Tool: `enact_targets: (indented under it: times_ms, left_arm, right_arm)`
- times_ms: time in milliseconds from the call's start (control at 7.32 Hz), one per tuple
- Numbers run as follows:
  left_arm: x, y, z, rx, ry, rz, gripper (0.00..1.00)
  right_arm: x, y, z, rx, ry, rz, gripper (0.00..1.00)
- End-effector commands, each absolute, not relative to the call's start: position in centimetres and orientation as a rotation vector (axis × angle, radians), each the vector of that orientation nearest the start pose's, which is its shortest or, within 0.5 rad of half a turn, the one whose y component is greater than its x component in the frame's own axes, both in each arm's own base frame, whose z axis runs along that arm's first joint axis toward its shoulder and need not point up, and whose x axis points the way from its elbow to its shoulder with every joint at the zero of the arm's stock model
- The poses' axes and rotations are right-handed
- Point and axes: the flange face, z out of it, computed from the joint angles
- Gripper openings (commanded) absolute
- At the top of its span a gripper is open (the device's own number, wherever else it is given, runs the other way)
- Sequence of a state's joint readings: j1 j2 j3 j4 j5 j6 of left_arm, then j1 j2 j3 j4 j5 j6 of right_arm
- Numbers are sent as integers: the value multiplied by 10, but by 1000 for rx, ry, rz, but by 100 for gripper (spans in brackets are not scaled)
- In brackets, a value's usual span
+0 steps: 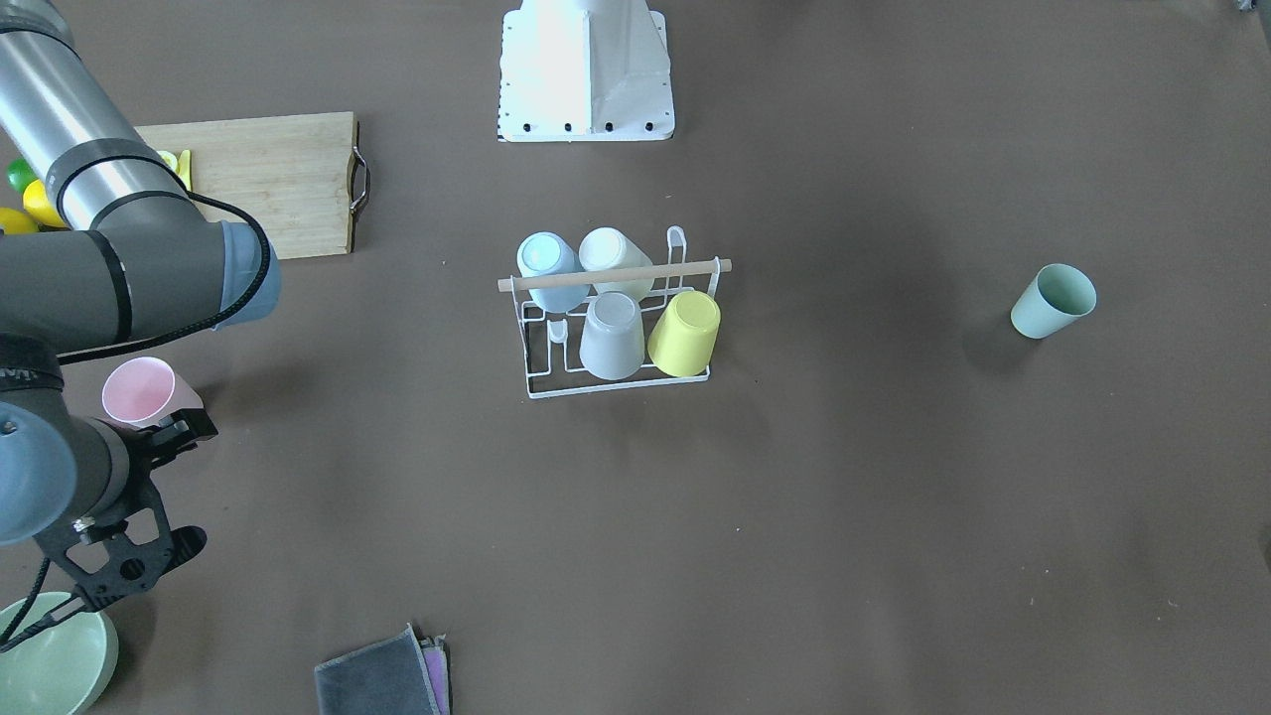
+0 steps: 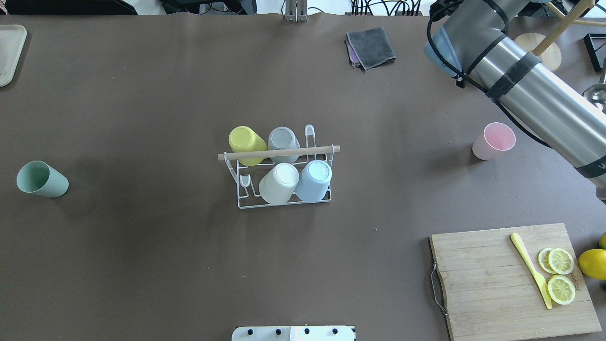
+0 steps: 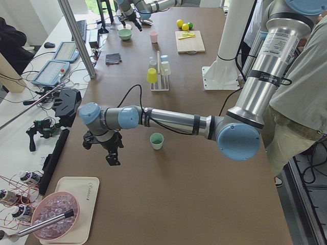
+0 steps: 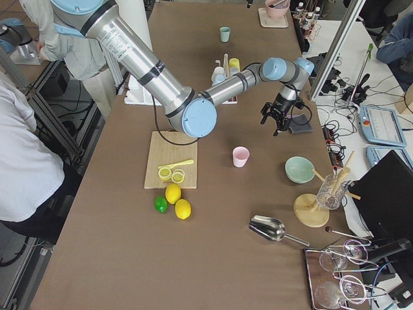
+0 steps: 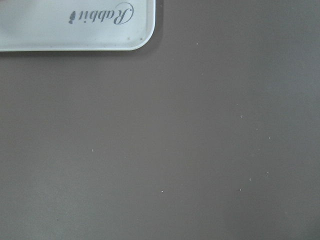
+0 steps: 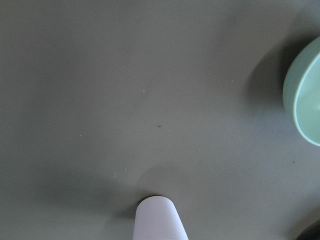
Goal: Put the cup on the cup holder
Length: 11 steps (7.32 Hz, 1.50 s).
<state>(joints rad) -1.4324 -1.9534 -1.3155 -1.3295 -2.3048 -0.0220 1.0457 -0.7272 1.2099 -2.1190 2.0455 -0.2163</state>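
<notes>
Right gripper (image 1: 185, 487), apparently beside pink cup (image 1: 142, 389)

A white tray (image 5: 50, 20) bore the word "Rabbit" in dark cursive script near its rounded corner, upside down in the left wrist view. In the view from the table's left end, the same script on the tray (image 3: 91, 201) was too small to read. Printed white labels wrapped the left arm (image 3: 278, 43) and the right arm (image 4: 119, 42), their text illegible. Tiny dark lettering on the wooden cutting board (image 2: 487, 284), beside the lemon slices (image 2: 561, 274), could not be read.
</notes>
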Motion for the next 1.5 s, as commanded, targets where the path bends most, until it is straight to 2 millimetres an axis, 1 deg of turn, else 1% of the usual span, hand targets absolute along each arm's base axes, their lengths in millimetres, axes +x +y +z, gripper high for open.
enact_targets:
  times_ms: [0,137,273,410,546,683,956,1092,1229,1365]
  left_arm:
    - [58,-658,587,-211,717,124,99]
    - [75,-672,588,-239,712,136,99]
    - [100,-674,583,-254,708,166,99]
    - [118,-671,582,-279,703,178,99]
    - [139,-667,579,-292,698,208,99]
    - [147,-669,573,-303,697,214,99]
    - [177,-658,565,-374,687,236,99]
    - [200,-645,562,-409,681,265,99]
    - [205,-640,568,-419,678,278,99]
    - [206,-637,569,-430,675,280,99]
  right_arm:
    - [-332,-690,350,-130,-377,-838,100]
    - [-344,-687,342,-113,-349,-886,100]
    - [-356,-684,334,-90,-304,-964,100]
    - [-370,-678,334,-78,-264,-1054,100]
    - [-382,-671,337,-74,-237,-1120,100]
    - [-393,-664,344,-85,-214,-1162,100]
    - [-419,-651,358,-98,-122,-1268,100]
    - [-424,-646,367,-103,-87,-1304,100]
    - [-427,-643,375,-114,-72,-1358,100]
    - [-427,-639,387,-132,-69,-1404,100]
